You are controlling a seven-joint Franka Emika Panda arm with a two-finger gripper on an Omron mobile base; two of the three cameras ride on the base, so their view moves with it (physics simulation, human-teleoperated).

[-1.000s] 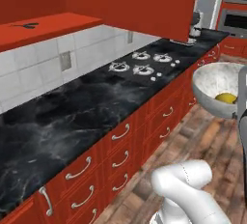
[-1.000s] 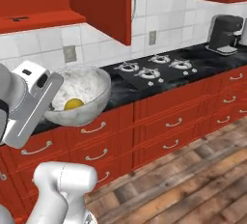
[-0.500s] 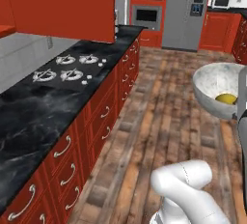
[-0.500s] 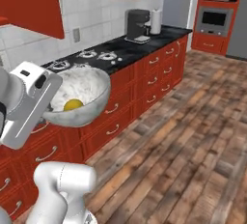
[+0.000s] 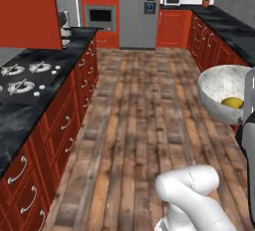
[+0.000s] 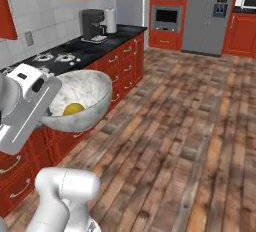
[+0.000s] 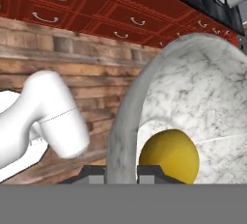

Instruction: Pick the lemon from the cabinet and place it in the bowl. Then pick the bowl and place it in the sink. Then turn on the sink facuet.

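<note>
The white marbled bowl [image 5: 222, 89] hangs in the air over the wooden floor, tilted, with the yellow lemon [image 5: 232, 102] lying inside it. From the right base view the bowl [image 6: 82, 99] is at the left, and the lemon [image 6: 73, 109] rests low against its wall. My gripper [image 7: 123, 172] is shut on the bowl's rim, one finger inside and one outside. In the hand view the bowl [image 7: 198, 92] looms large and the lemon [image 7: 169, 157] lies close to the fingers. The sink and its faucet are out of view.
A black counter with stove burners [image 5: 20, 78] and red drawers [image 5: 62, 125] runs along the left. A coffee machine [image 6: 93, 24] stands on it. Wood floor [image 5: 144, 100] stretches ahead to a grey fridge [image 5: 139, 11] and wall ovens [image 5: 99, 1]. Another black counter [image 5: 224, 23] lies right.
The whole scene has swung as the base turned away from the counter toward the open floor. The bowl with the lemon stays in my grip, unchanged relative to the arm.
</note>
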